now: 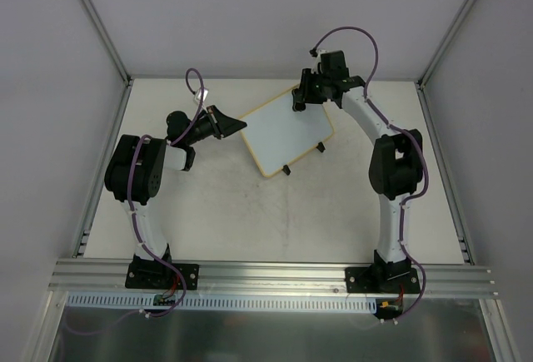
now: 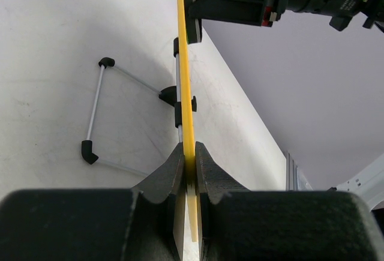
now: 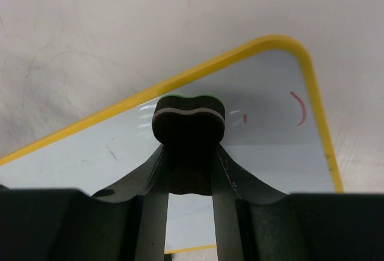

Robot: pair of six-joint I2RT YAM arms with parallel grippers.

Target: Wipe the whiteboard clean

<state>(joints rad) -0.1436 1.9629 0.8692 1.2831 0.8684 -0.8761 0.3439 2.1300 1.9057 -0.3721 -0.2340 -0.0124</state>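
The whiteboard (image 1: pixel 287 131), white with a yellow frame, lies at an angle in the middle of the table, two black clip feet on its near edge. My left gripper (image 1: pixel 226 123) is shut on its left edge; in the left wrist view the board (image 2: pixel 185 87) runs edge-on away from the pinching jaws of the left gripper (image 2: pixel 189 160). My right gripper (image 1: pixel 302 96) is over the far corner, shut on a black eraser (image 3: pixel 189 120) pressed against the board face (image 3: pixel 270 153). A red curved mark (image 3: pixel 299 108) and a small red dash remain right of the eraser.
A thin wire stand (image 2: pixel 95 112) with black ends rests on the table under the board. Grey walls and aluminium posts (image 1: pixel 100 25) enclose the table on three sides. A metal rail (image 1: pixel 275 272) carries both arm bases at the near edge.
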